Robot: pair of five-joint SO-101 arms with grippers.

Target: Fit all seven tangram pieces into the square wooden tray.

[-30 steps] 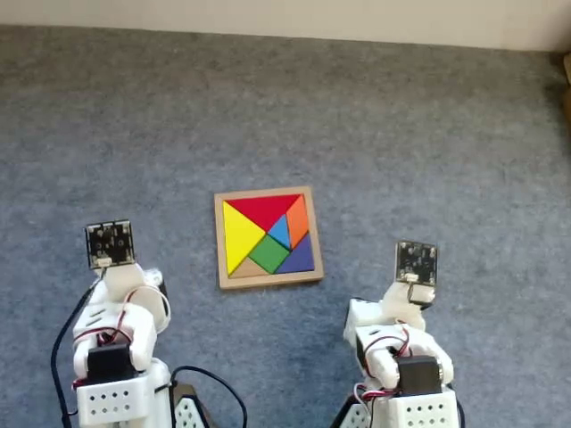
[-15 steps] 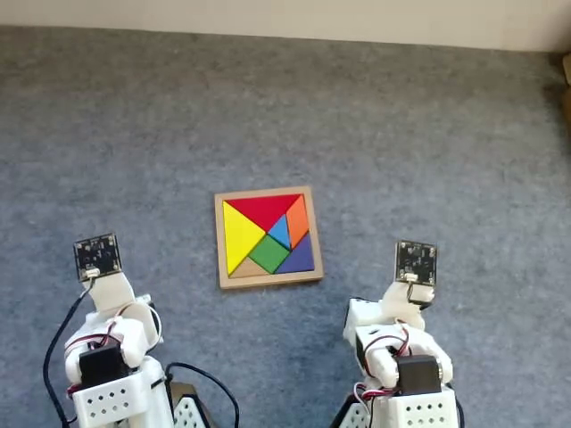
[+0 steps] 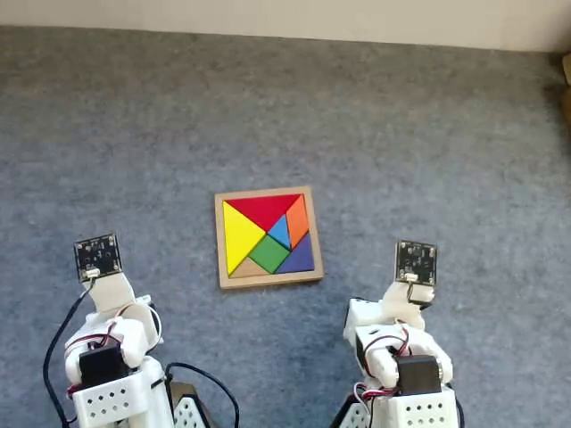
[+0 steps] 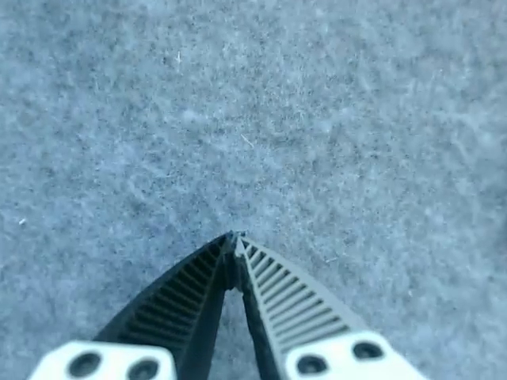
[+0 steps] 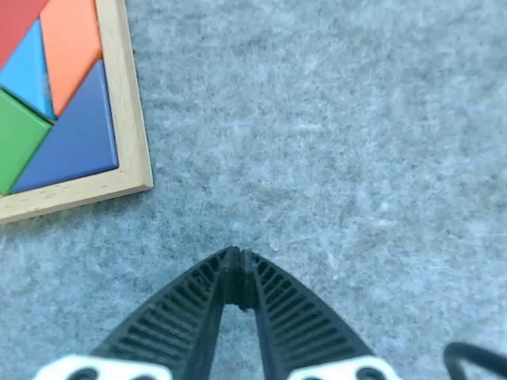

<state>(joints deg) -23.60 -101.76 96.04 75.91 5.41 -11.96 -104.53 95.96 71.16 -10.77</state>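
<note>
The square wooden tray (image 3: 268,281) lies mid-table, holding the red (image 3: 263,210), yellow (image 3: 239,234), orange (image 3: 298,219), light blue (image 3: 280,232), green (image 3: 268,253), dark blue (image 3: 300,256) and tan (image 3: 243,267) pieces flush inside. One tray corner (image 5: 131,186) with orange, blue and green pieces appears in the right wrist view. My left gripper (image 4: 234,237) is shut, holding nothing, over bare carpet near the front left. My right gripper (image 5: 235,253) is shut with nothing in it, just off the tray's near right corner.
Grey carpet (image 3: 401,134) covers the table all around the tray. A pale wall strip (image 3: 285,18) runs along the far edge. Both arm bases (image 3: 107,392) (image 3: 406,392) stand at the front edge.
The left arm drew back toward its base and to the left within the first half second, then held still. The right arm and the tray did not move.
</note>
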